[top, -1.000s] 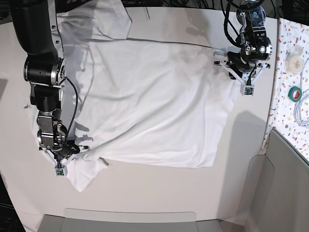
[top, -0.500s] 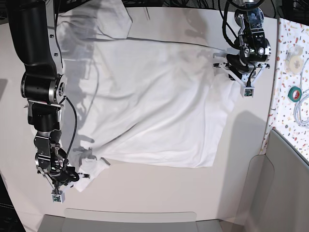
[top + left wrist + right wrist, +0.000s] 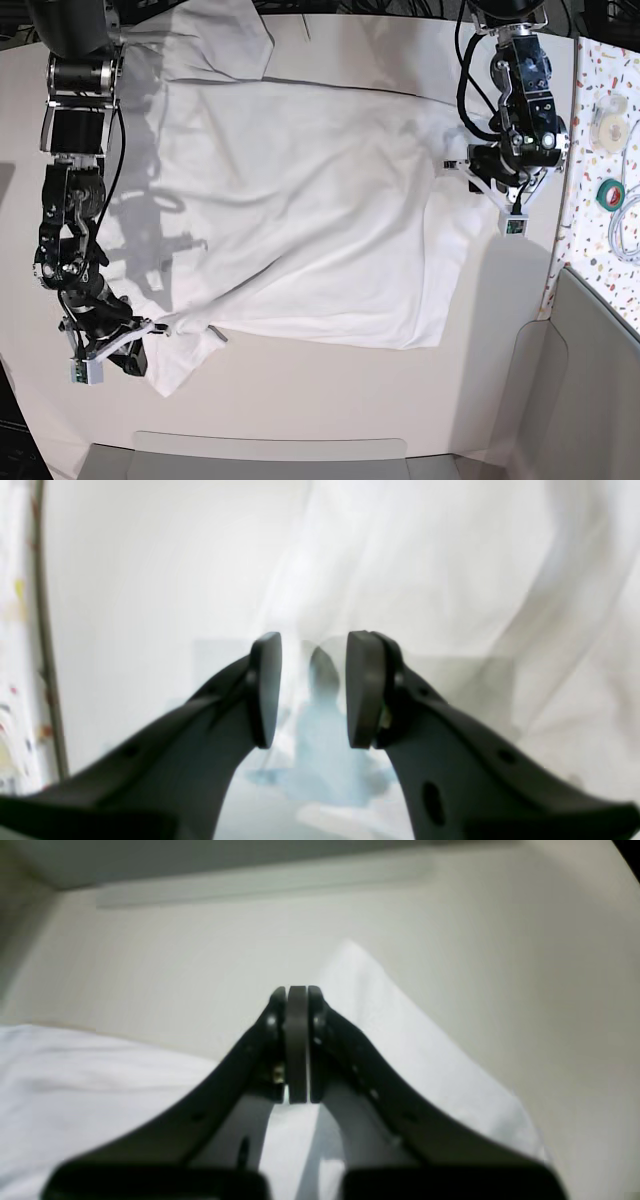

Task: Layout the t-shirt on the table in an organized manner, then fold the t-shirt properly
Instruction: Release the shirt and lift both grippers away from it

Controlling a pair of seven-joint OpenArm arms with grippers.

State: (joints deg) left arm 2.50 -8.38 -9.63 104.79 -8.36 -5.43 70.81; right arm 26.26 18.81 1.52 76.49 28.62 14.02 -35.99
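I see the left gripper [image 3: 311,690] parted over the shirt [image 3: 320,210], gripping nothing; the right gripper [image 3: 297,1040] is clamped, empty, above the shirt's corner. No writing readable.

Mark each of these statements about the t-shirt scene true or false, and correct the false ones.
1. The left hand has its jaws apart. True.
2. The right hand is wide open. False: its jaws are pressed together.
3. The t-shirt is neatly folded into a small square. False: it lies spread out and wrinkled over the table.
4. A roll of green tape lies on the speckled panel beside the table. True.
5. The t-shirt is bright red. False: it is plain white.
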